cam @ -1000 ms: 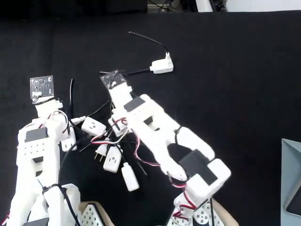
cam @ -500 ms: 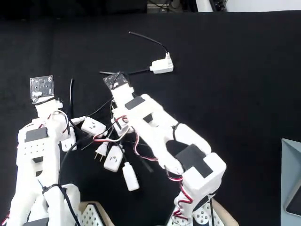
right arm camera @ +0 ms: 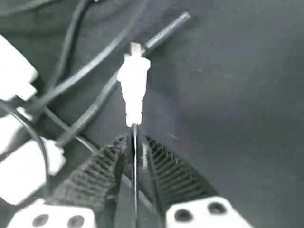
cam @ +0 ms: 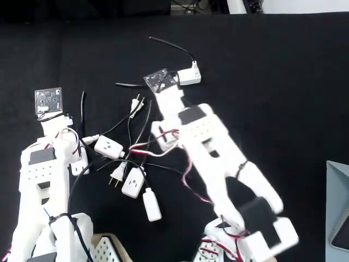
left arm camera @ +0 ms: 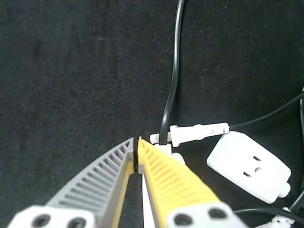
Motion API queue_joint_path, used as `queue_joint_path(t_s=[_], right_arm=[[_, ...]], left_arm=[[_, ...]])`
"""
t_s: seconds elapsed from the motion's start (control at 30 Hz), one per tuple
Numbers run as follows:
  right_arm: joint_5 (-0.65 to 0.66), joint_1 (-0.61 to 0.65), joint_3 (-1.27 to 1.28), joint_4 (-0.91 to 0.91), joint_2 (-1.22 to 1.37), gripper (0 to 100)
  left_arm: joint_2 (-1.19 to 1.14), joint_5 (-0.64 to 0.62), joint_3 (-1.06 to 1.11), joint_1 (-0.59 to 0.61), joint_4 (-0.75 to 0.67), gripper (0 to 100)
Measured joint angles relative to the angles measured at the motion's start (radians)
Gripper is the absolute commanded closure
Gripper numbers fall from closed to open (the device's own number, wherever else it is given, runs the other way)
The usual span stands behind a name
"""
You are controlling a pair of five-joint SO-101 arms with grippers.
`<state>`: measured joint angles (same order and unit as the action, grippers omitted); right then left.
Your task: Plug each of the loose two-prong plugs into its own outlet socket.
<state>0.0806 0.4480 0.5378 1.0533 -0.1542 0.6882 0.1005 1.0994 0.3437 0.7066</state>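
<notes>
Our right arm has swung right toward the far outlet socket, its hand closed on a two-prong plug's cord, so we think laying the plug down on the clear table comes next.

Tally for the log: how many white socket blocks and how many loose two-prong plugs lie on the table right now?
White socket blocks: 5 (one lies with its face hidden)
Two-prong plugs: 3
Total: 8
</notes>
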Motion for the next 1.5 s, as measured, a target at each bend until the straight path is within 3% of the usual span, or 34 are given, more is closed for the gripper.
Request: queue_joint_path(t_s=[0.53, 0.67, 0.77, 0.93, 1.07, 1.27, 1.5], right_arm=[[0.674, -0.264, 0.006, 0.307, -0.29, 98.7], [0.732, -0.285, 0.006, 0.358, -0.293, 98.5], [0.69, -0.284, -0.008, 0.364, -0.262, 93.7], [0.482, -0.284, -0.12, 0.37, -0.126, 78.4], [0.339, -0.292, -0.238, 0.423, -0.057, 81.0], [0.239, -0.322, -0.419, 0.491, -0.057, 89.6], [0.008, -0.356, -0.439, 0.537, -0.043, 91.0]], left_arm=[[0.0, 0.0, 0.0, 0.0, 0.0, 97], [0.0, 0.0, 0.0, 0.0, 0.0, 97], [0.0, 0.0, 0.0, 0.0, 0.0, 97], [0.0, 0.0, 0.0, 0.0, 0.0, 97], [0.0, 0.0, 0.0, 0.0, 0.0, 97], [0.0, 0.0, 0.0, 0.0, 0.0, 97], [0.0, 0.0, 0.0, 0.0, 0.0, 97]])
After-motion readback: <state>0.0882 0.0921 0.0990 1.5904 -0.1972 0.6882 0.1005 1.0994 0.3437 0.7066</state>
